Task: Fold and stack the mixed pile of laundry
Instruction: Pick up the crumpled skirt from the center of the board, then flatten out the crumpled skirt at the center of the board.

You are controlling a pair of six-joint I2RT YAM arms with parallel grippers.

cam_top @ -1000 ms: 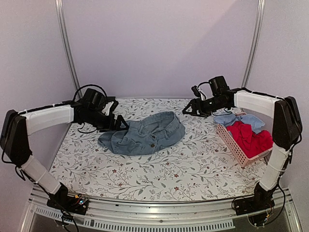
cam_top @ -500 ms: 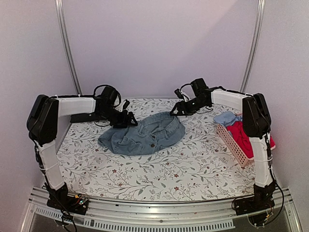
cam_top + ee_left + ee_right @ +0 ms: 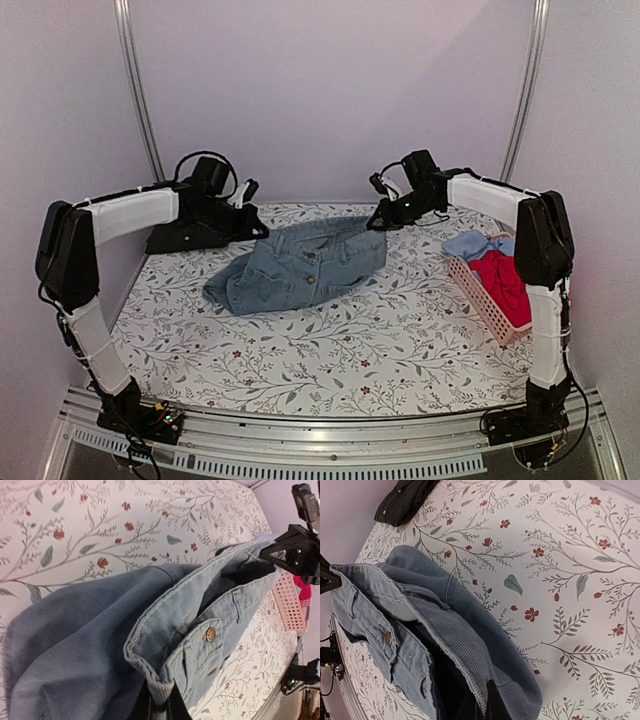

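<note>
A faded light-blue denim skirt lies mid-table, waistband toward the back and pulled taut between both grippers. My left gripper is shut on the waistband's left end; in the left wrist view its jaws pinch the ribbed hem below the brass button. My right gripper is shut on the right end, its jaws closed over the waistband of the skirt. A red garment and a pale blue one lie in the basket. A black shirt lies folded at the back left.
The pink slatted basket stands at the table's right edge, also showing in the left wrist view as the basket. The black shirt lies near the back wall. The floral tablecloth covers the table in front of the skirt.
Both grippers have shut on the skirt's waistband, which now stretches straight between them and is lifted slightly at the back. The skirt has drawn into a narrower, flatter shape.
</note>
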